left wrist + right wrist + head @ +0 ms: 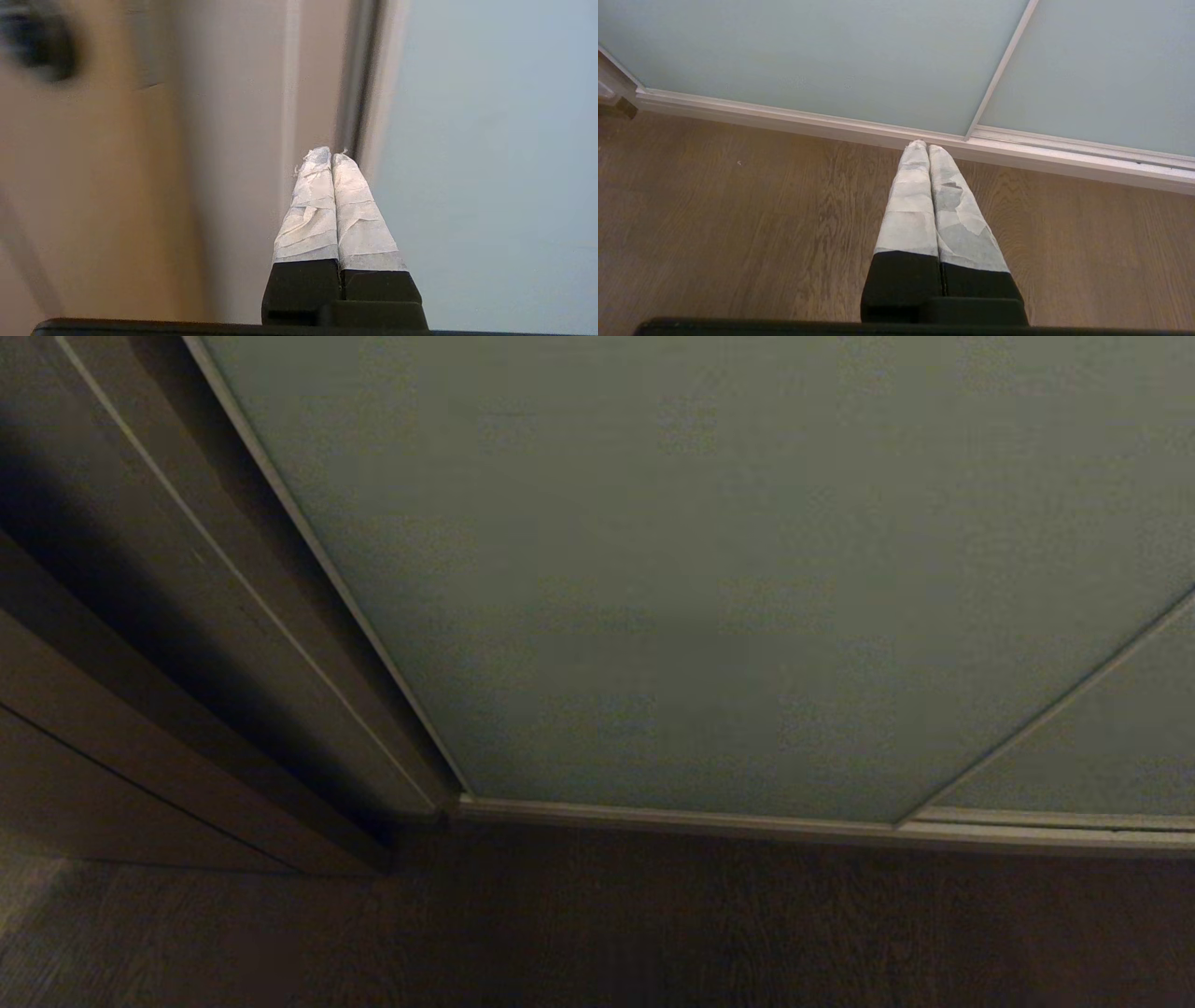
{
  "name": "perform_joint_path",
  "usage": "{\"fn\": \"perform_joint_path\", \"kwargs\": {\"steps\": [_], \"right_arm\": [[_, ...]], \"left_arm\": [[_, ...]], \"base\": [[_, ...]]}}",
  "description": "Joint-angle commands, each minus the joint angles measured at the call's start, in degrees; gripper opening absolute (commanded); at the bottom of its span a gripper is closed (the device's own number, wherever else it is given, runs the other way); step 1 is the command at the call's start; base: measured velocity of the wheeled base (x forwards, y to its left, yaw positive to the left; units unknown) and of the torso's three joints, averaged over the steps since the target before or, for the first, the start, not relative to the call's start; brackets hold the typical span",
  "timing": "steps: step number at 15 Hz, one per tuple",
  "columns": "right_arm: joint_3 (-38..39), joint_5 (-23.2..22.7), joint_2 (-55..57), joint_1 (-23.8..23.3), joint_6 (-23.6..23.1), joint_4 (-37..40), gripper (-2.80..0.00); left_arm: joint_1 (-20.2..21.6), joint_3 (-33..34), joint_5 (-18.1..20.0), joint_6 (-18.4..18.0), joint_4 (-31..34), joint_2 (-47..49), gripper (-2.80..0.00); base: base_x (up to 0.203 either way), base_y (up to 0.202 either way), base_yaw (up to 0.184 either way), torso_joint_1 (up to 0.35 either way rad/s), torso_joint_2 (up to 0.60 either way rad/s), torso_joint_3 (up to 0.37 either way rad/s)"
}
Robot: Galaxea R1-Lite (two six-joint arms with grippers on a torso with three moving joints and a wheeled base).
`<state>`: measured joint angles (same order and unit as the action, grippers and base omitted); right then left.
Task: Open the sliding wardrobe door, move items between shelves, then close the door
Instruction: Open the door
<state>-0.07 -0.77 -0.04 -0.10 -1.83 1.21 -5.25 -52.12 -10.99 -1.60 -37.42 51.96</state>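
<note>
Here, both tools pinched empty — left tool [331,156] near sliding wardrobe door [709,579].

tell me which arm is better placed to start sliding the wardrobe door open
Left, probably. The left gripper, shut and empty, points at the sliding wardrobe door right by its frame edge. The right gripper, also shut, points at the floor track.

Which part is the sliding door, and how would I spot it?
Look at the wall above the wood floor. The sliding wardrobe door is the big flat grey-green panel with a thin pale frame. The dark brown panelling beside it is smooth too, with stepped edges.
</note>
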Motion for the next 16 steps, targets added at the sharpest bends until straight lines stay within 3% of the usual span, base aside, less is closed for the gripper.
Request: {"fn": "perform_joint_path", "kwargs": {"steps": [1, 5, 16], "right_arm": [[0.0, -0.1, -0.1, 0.0, 0.0, 0.0, -2.80], [0.0, -0.1, -0.1, 0.0, 0.0, 0.0, -2.80], [0.1, -0.1, -0.1, 0.0, 0.0, 0.1, -2.80]], "left_arm": [[-0.1, -4.6, 1.1, 0.3, 1.8, 3.9, -2.80], [1.8, -12.2, 1.0, 2.4, 8.6, 9.6, -2.80], [2.0, -22.9, 1.9, 3.1, 9.2, 20.6, -2.80]], "base": [[0.000, 0.000, 0.000, 0.000, 0.00, 0.000], [0.000, 0.000, 0.000, 0.000, 0.00, 0.000], [0.000, 0.000, 0.000, 0.000, 0.00, 0.000]]}}
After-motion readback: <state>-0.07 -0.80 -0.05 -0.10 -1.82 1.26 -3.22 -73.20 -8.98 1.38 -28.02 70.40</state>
